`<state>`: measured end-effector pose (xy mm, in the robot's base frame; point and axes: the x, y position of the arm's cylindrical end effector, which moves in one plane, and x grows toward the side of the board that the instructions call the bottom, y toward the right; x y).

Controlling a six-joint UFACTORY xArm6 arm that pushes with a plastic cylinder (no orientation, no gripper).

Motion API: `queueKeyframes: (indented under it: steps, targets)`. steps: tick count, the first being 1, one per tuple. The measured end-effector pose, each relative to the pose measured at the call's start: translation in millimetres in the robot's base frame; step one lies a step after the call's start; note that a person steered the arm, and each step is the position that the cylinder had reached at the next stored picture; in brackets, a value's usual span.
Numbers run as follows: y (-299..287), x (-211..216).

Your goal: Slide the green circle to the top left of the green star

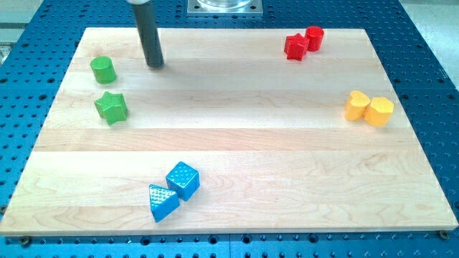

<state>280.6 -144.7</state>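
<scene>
The green circle (103,69) is a short green cylinder near the board's left edge, towards the view's top. The green star (111,107) lies just below it, slightly to the right, with a small gap between them. My tip (155,64) rests on the board to the right of the green circle, about one block's width away from it, and up and to the right of the green star. The dark rod rises from the tip to the view's top edge.
A red star (295,47) and red cylinder (314,37) touch at the top right. A yellow block (356,105) and yellow hexagon (380,111) touch at the right. A blue cube (182,179) and blue triangle (162,202) sit at the bottom. The wooden board (244,136) lies on blue perforated table.
</scene>
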Motion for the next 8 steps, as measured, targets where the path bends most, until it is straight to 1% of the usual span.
queueKeyframes:
  steps: [1, 2, 3, 4, 5, 7, 8]
  targets:
    - [-75.3, 35.0]
    - [-96.3, 91.1]
    - [-76.3, 41.5]
    - [-157.3, 49.2]
    - [-157.0, 108.4]
    - [-151.4, 119.9]
    - [-141.7, 148.5]
